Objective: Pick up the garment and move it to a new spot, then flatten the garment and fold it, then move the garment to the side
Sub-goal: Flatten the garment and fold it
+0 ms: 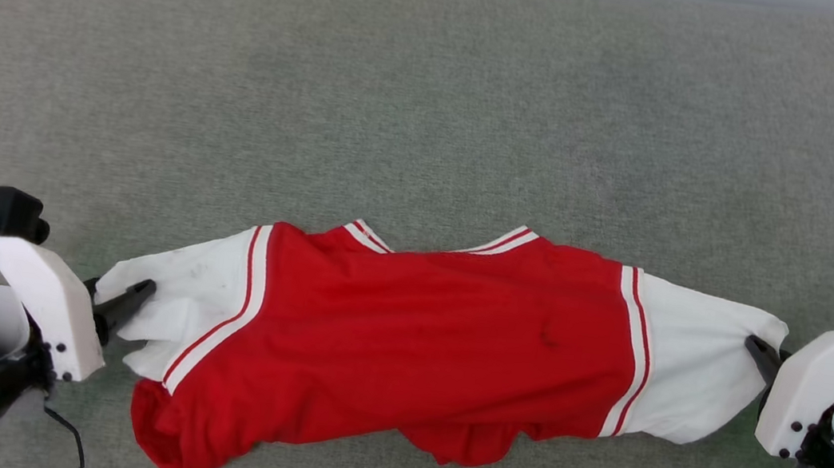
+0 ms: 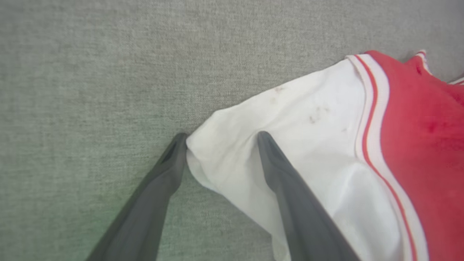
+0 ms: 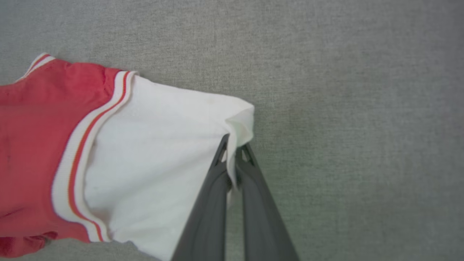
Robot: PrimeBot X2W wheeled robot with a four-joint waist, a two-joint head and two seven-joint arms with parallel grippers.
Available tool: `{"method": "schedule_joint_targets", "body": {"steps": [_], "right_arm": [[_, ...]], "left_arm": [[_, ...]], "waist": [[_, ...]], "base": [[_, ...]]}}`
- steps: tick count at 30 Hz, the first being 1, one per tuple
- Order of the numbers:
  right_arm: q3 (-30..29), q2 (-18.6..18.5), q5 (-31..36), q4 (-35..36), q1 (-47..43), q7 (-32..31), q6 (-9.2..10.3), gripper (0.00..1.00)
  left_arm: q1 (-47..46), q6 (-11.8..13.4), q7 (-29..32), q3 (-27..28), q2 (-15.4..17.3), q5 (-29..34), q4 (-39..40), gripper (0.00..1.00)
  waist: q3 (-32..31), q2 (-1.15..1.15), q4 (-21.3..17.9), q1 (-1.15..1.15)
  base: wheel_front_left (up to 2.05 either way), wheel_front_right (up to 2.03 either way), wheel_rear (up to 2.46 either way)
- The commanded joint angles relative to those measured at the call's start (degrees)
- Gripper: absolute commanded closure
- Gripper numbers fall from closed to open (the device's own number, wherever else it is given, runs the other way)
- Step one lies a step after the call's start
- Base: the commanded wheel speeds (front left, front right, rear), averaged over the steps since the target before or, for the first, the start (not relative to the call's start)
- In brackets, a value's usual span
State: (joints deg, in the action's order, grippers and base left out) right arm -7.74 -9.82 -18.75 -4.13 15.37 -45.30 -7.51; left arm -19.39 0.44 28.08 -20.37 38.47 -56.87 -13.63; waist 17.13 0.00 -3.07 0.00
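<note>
The left gripper point(image 2: 222, 137), white-shelled with two long dark fingers, sits at the left end of the garment point(image 1: 434, 349), a red jersey-style T-shirt with white short sleeves. Its jaws are spread wide: one fingertip touches the tip of the left sleeve point(image 1: 192, 293), and the other lies over the sleeve cloth (the sleeve is loose between them, not pinched). At the garment's right end, the matching right gripper point(image 3: 235, 145) has its fingers pressed together on the folded edge of the right sleeve point(image 1: 688, 374). The garment lies spread sideways between them on a grey-green woven cloth surface point(image 1: 434, 107). Its red hem point(image 1: 180, 444) is bunched along the near side. The striped collar point(image 1: 513, 240) marks the garment's far edge, and the cloth surface runs on beyond it.
</note>
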Motion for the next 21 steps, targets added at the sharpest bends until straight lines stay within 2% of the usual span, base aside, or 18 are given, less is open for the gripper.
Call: {"method": "schedule_joint_targets", "body": {"steps": [1, 6, 7, 8, 9, 14, 21], "right_arm": [[0.13, 0.32, -0.16, -0.22, 1.17, 0.58, 0.04, 1.00], [0.81, 0.12, -0.42, -1.58, 1.81, 1.60, 0.04, 1.00], [0.95, 0.03, -0.46, -1.79, 2.00, 1.91, 0.04, 1.00], [1.13, 0.02, -0.57, -1.91, 2.23, 2.11, 0.04, 1.00], [1.31, -0.11, -0.58, -1.97, 2.35, 2.52, 0.04, 1.00], [2.47, -0.92, -0.57, -2.14, 2.99, 4.96, 0.04, 1.00], [2.96, -2.44, 1.40, -2.86, 5.36, 9.59, 0.04, 1.00]], "left_arm": [[-0.76, -0.35, 1.51, -0.63, -0.07, -0.69, -1.09, 0.00], [0.05, -0.17, 8.31, -4.24, -1.80, -2.02, -6.07, 0.00], [-0.01, -0.41, 9.44, -4.92, -2.36, -2.45, -6.97, 0.14], [-0.29, -0.78, 10.28, -5.68, -2.74, -2.30, -7.67, 0.60], [-0.69, -1.16, 10.42, -6.08, -3.15, -2.10, -8.26, 1.00], [-4.30, -2.41, 5.42, -6.05, -4.20, 0.68, -9.48, 1.00], [-10.24, -1.27, -3.61, -4.99, -4.03, 6.56, -9.38, 1.00]], "waist": [[1.11, 0.00, -1.03, 0.00], [1.74, 0.00, -1.42, 0.00], [1.76, 0.00, -1.44, 0.00], [1.72, 0.00, -1.48, 0.00], [1.64, 0.00, -1.49, 0.00], [0.10, 0.00, -1.25, 0.00], [-4.14, 0.00, 0.09, 0.00]], "base": [[0.00, 0.00, 0.00], [0.00, 0.00, 0.00], [0.00, 0.00, 0.00], [0.00, 0.00, 0.00], [0.00, 0.00, 0.00], [0.00, 0.00, 0.00], [0.00, 0.00, 0.00]]}}
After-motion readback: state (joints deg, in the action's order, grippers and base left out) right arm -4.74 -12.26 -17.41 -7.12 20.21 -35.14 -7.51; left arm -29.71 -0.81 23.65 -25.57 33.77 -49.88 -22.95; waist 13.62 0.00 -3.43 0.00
